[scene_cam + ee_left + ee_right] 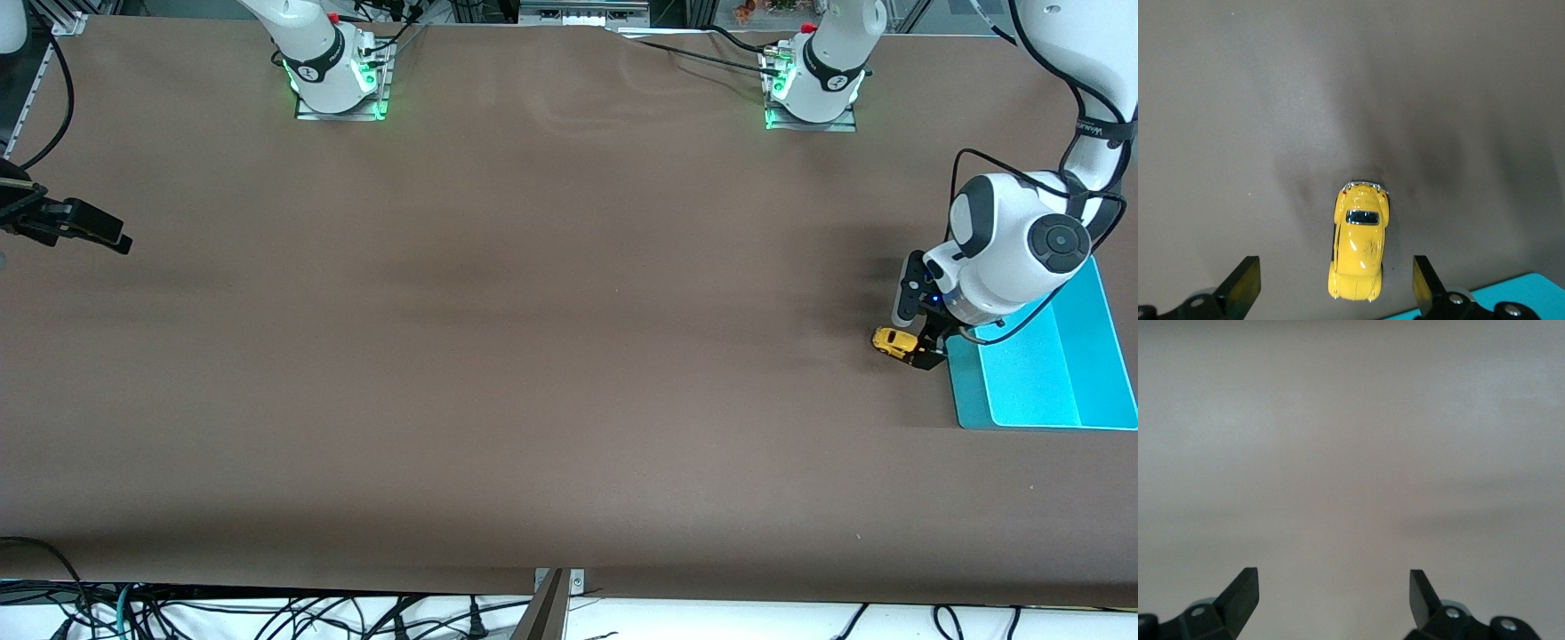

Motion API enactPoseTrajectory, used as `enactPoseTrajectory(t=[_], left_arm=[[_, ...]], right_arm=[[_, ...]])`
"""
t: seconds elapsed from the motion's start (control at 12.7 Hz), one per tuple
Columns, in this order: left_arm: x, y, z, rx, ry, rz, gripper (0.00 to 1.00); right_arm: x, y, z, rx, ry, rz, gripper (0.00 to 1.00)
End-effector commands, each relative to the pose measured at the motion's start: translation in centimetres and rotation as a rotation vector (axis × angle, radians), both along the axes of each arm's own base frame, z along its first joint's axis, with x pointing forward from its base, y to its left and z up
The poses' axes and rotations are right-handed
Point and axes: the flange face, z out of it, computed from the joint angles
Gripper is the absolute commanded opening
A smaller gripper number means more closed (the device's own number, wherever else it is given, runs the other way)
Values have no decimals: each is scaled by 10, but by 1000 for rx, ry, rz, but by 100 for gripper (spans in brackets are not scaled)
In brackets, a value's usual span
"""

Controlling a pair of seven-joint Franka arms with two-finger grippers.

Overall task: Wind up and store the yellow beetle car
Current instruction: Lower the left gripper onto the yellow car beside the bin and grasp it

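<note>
At the front view's right edge, the yellow beetle car (893,341) lies lengthwise toward the cyan bin (1040,373), under the spread left hand (916,333); the right hand (120,242) waits spread.

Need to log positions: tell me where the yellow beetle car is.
The yellow beetle car sits on the table beside the cyan bin, below the open left gripper's fingers.

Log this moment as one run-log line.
left claw: open over yellow beetle car | car: on table beside cyan bin | right claw: open, waiting
</note>
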Motion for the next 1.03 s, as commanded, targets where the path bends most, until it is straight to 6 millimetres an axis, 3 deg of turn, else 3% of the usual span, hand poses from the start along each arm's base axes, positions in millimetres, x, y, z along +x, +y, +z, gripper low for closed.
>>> enactPoseTrajectory(t=[0.0, 0.24, 0.63, 0.71, 0.95], left_arm=[[-15, -2, -18, 6, -28, -40, 100], [-25, -2, -29, 15, -51, -60, 100], [-33, 14, -42, 17, -81, -35, 100], [-32, 13, -46, 19, -88, -46, 100], [-29, 12, -48, 30, -101, -73, 100]], right_arm=[[-15, 0, 15, -4, -20, 22, 100], [-15, -4, 0, 11, -5, 7, 100], [-14, -5, 13, 12, -65, 9, 100], [-22, -2, 18, 12, -56, 16, 100], [-23, -4, 12, 8, -36, 14, 100]])
